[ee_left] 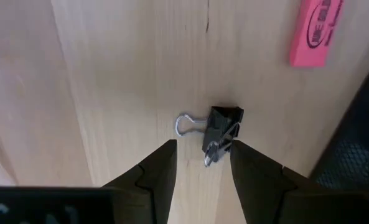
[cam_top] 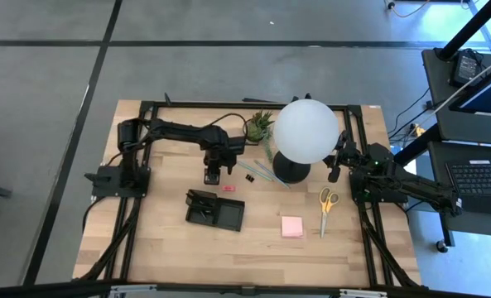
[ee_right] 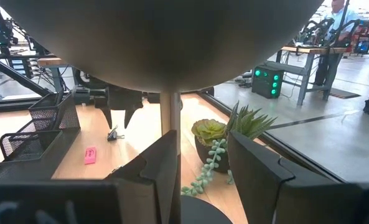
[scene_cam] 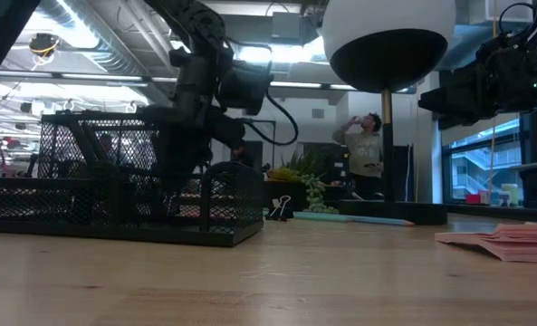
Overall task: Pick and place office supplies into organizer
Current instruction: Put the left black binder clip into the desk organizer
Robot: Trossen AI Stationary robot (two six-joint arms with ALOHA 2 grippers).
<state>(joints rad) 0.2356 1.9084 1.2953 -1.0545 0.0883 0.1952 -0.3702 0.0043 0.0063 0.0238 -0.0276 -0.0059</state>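
My left gripper is open and points down just above a small black binder clip with silver wire handles. The clip lies flat on the wood close to one fingertip, and I see no touch. The clip also shows under that gripper in the right wrist view. A pink eraser lies beside it. The black mesh organizer sits left of the table's middle. Another black clip, pale-green pencils, yellow-handled scissors and a pink sticky pad lie on the table. My right gripper waits open beside the lamp.
A white globe lamp on a round black base stands at the table's far middle, with a small potted plant to its left. The organizer's mesh wall is right beside my left gripper. A person stands in the room behind.
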